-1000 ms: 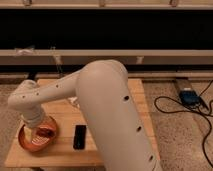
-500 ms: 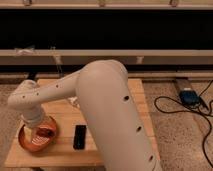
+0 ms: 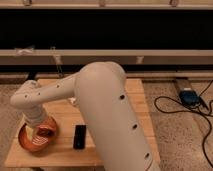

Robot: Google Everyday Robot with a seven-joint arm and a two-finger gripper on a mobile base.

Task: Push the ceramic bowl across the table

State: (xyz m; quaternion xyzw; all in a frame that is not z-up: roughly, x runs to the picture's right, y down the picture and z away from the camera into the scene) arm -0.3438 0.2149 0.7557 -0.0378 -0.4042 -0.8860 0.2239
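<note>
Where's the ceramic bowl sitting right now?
In the camera view, the ceramic bowl sits at the lower-left corner of the table, just left of the black block, with the gripper reaching down into it.

Copper-orange ceramic bowl [image 3: 27, 146], pale honey table [image 3: 62, 150], black block [image 3: 79, 136]; cream gripper [image 3: 37, 133] in the bowl.

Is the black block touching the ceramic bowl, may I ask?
No, bare table separates the black block from the ceramic bowl, with the gripper inside.
</note>
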